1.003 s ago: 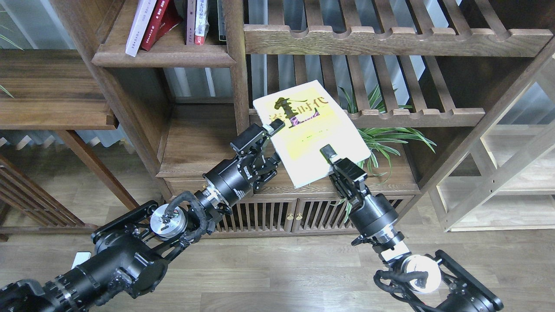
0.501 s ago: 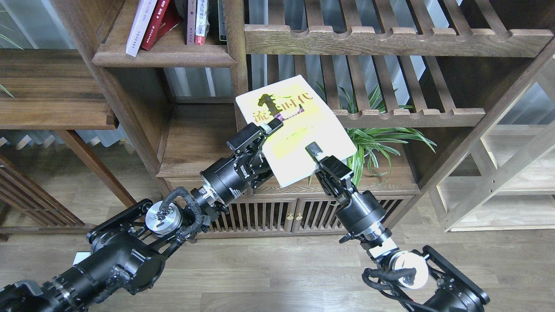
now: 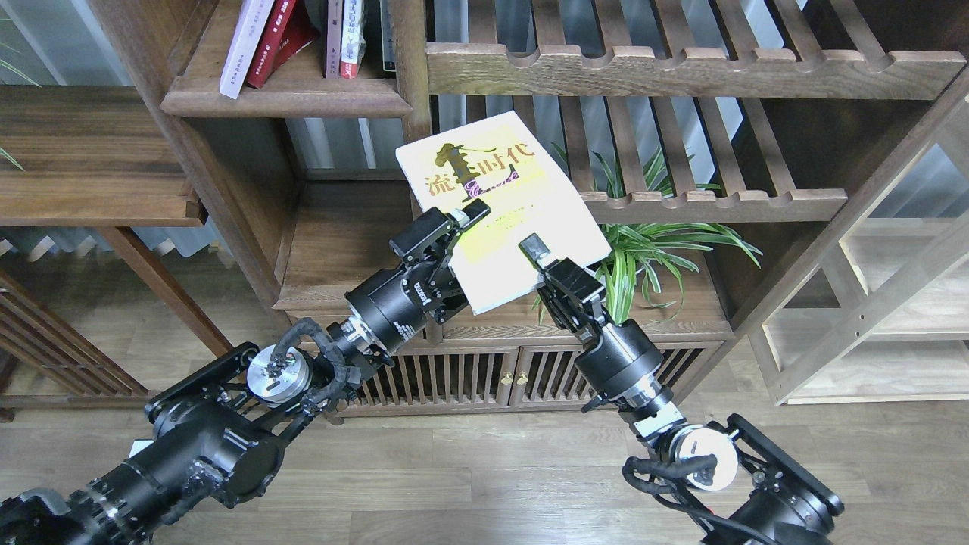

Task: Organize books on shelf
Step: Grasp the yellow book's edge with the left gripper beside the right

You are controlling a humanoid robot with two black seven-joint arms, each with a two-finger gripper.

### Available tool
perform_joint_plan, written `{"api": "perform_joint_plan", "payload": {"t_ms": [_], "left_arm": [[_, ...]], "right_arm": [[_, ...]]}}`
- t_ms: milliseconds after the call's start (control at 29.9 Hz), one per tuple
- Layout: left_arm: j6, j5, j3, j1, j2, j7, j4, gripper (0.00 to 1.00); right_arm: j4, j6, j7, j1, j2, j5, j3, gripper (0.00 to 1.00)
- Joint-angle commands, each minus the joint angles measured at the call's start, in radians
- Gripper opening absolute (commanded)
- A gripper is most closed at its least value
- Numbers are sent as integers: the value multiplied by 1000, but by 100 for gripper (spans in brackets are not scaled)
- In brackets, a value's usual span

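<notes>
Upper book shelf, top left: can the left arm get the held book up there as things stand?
Probably not directly. Only the right gripper clamps the pale book, and it sits below the shelf, overlapping the upright post.

The pale yellow-covered book (image 3: 503,200) hangs tilted, cover up, below the shelf (image 3: 288,97) holding leaning books (image 3: 261,42).

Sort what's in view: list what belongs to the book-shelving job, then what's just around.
Part of the job:
pale yellow book, held in the air by the right arm
left gripper, jaws open at its left edge
right gripper, gripping its lower edge
upper shelf with standing books

Just around:
potted plant
slatted racks
low cabinet doors
</notes>
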Motion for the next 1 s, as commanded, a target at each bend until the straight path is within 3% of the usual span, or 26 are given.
{"api": "perform_joint_plan", "payload": {"t_ms": [0, 67, 267, 401, 702, 969], "left_arm": [[0, -1, -27, 6, 0, 6, 0, 64], [0, -1, -44, 10, 0, 6, -2, 48], [0, 1, -53, 13, 0, 8, -2, 26], [0, 1, -53, 30, 0, 11, -3, 6], [0, 2, -51, 46, 0, 34, -5, 2], [0, 5, -53, 44, 0, 28, -5, 1]], "right_arm": [[0, 0, -1, 1, 0, -2, -1, 1], [0, 0, -1, 1, -3, -2, 0, 1], [-1, 0, -1, 1, -4, -2, 0, 2], [-1, 0, -1, 1, -4, -2, 7, 2], [-1, 0, 1, 1, -10, -2, 16, 4], [-3, 0, 1, 1, -17, -3, 85, 22]]}}
